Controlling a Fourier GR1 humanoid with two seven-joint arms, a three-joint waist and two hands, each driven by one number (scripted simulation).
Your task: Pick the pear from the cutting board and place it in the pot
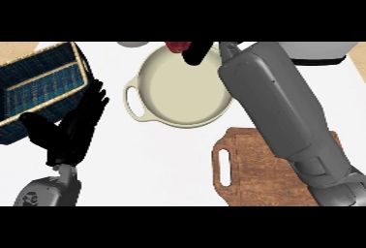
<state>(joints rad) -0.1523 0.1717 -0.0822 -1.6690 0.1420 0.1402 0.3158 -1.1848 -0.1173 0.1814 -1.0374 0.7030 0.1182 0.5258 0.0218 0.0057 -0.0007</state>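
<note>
A red pear [177, 46] shows at the view's top edge, above the far rim of the cream pot [143, 104]. My right hand [196, 53] is curled on it and hides most of it. The right forearm stretches from the lower right across the pot's right side. Nothing lies inside the pot. The brown wooden cutting board [239, 167] sits at the lower right, partly under my forearm, and no fruit shows on its visible part. My left hand [71, 133] rests open at the left, fingers up, next to the basket.
A woven basket with a blue checked cloth [39, 89] stands at the left edge. A white-grey object [318, 51] sits at the top right behind my arm. A small grey thing [132, 44] peeks in beyond the pot.
</note>
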